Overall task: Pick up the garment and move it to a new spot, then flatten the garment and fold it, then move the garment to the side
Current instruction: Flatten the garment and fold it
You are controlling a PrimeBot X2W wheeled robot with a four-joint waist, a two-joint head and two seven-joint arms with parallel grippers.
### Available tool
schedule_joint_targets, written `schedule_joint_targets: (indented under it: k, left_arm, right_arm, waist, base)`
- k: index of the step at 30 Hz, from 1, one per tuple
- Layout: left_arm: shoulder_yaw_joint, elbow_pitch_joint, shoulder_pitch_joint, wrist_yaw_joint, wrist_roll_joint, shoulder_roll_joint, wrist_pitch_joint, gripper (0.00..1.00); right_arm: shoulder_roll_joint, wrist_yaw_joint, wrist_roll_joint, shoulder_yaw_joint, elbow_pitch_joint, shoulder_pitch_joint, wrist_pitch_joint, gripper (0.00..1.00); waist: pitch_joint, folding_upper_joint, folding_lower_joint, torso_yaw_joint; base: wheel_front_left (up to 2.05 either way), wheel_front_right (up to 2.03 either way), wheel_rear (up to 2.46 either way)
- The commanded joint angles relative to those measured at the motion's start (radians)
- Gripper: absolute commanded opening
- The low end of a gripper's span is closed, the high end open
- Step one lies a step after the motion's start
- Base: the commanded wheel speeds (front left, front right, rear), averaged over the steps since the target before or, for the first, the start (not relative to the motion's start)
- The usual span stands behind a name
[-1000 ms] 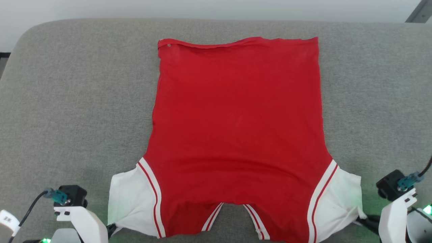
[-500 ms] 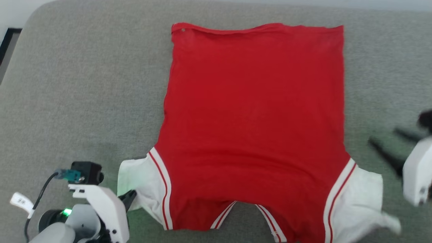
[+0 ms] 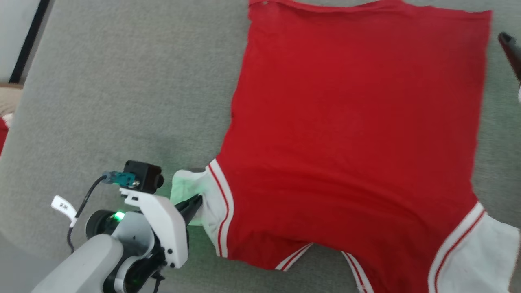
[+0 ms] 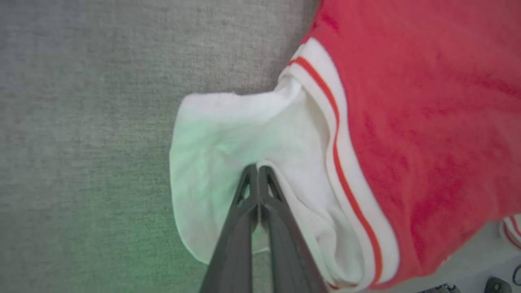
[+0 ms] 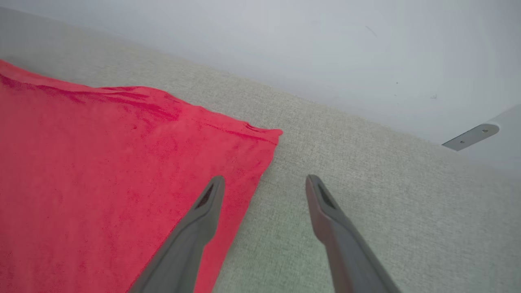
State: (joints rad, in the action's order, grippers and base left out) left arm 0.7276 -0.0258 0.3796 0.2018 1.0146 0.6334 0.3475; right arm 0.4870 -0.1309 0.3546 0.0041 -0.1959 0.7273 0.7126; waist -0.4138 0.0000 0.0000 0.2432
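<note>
Head: steep downward, mid-range. Left wrist close on sleeve (image 4: 220, 134), right wrist low toward wall (image 5: 325, 40). Garment (image 3: 354, 122) shared.

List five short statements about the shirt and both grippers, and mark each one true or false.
1. The left gripper is shut on the garment's white sleeve. True.
2. The right gripper is clamped on a corner of the garment. False: its jaws stand open and hold nothing, beside the garment's edge.
3. The garment lies on a grey fabric surface. True.
4. The garment is folded in half. False: it lies spread flat, with both sleeves out to the sides.
5. The sleeve trim is blue and white. False: it is red and white.
</note>
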Motion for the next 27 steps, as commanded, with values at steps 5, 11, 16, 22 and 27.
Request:
schedule_joint_targets:
  k: [5,11,16,22,27]
  left_arm:
    - [0.021,-0.046,0.058,-0.033,-0.01,-0.048,0.007,0.0]
    - [0.04,-0.099,0.093,-0.06,-0.013,-0.091,0.005,0.0]
    - [0.043,-0.146,0.099,-0.083,0.001,-0.117,-0.006,0.0]
    - [0.031,-0.182,0.115,-0.093,0.01,-0.123,-0.023,0.0]
    - [0.01,-0.192,0.123,-0.089,0.006,-0.115,-0.041,0.0]
  right_arm:
    - [-0.003,0.0,-0.05,0.019,-0.25,0.173,0.047,1.0]
    - [-0.007,0.0,-0.081,0.001,-0.496,0.299,0.151,1.0]
    - [-0.069,0.0,-0.069,-0.029,-0.715,0.284,0.406,0.33]
    - [-0.036,0.0,-0.081,0.025,-0.647,0.302,0.363,0.0]
    - [-0.026,0.0,-0.024,0.086,-0.558,0.301,0.345,0.0]
  waist:
    - [-0.057,0.0,0.0,0.071]
    - [-0.093,0.0,0.0,0.115]
    - [-0.108,0.0,0.0,0.131]
    - [-0.109,0.0,0.0,0.11]
    - [-0.093,0.0,0.0,0.069]
  base:
    - [0.0,0.0,0.0]
    - [0.0,0.0,0.0]
    - [0.0,0.0,0.0]
    - [0.0,0.0,0.0]
    - [0.0,0.0,0.0]
